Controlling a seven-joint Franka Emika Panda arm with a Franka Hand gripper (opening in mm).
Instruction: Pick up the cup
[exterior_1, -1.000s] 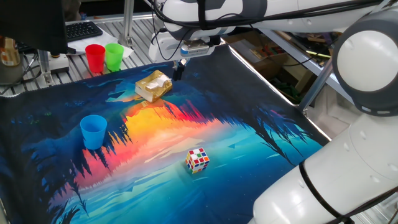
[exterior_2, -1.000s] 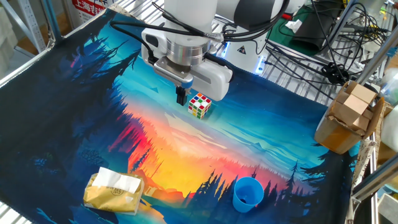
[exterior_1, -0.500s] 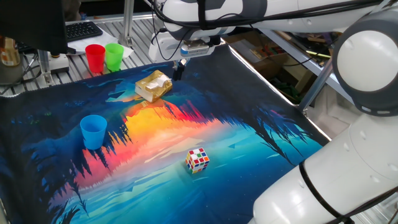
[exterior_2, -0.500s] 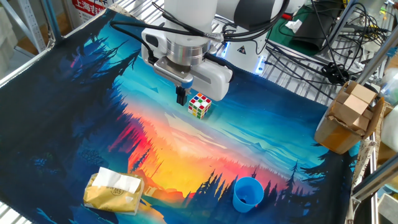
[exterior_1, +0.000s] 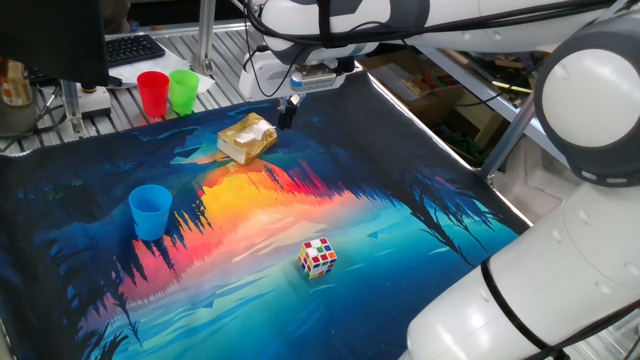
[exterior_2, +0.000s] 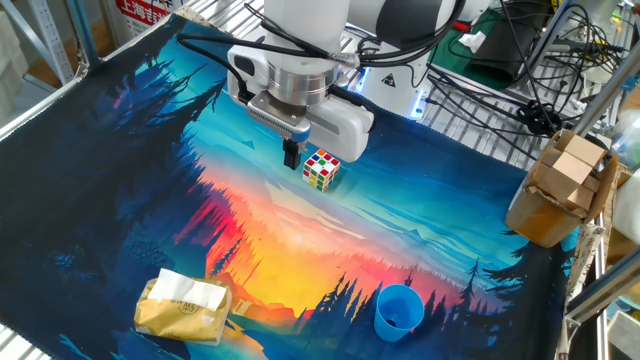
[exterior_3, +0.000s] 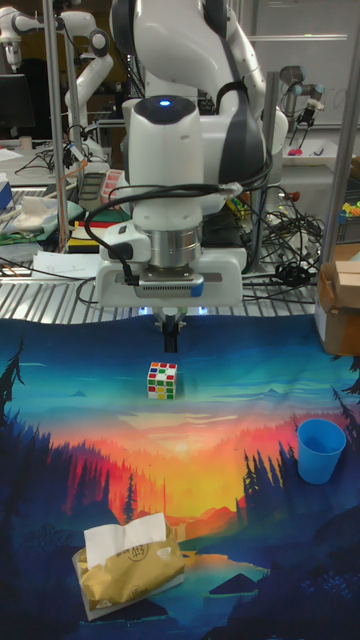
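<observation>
The cup (exterior_1: 151, 212) (exterior_2: 399, 311) (exterior_3: 320, 450) is a small light-blue plastic one. It stands upright on the printed mat, by itself near one edge. My gripper (exterior_1: 288, 112) (exterior_2: 291, 160) (exterior_3: 171, 345) hangs in the air over the mat, far from the cup. Its two dark fingers are pressed together and point straight down, with nothing between them. In the tall fixed view it hovers high up in front of the puzzle cube (exterior_3: 162, 380), with the cup well off to the right.
A colourful puzzle cube (exterior_1: 318, 257) (exterior_2: 321, 169) and a yellow tissue pack (exterior_1: 247, 138) (exterior_2: 184, 306) (exterior_3: 128, 565) lie on the mat. A red cup (exterior_1: 153, 93) and a green cup (exterior_1: 184, 90) stand off the mat. A cardboard box (exterior_2: 560, 190) sits beside it.
</observation>
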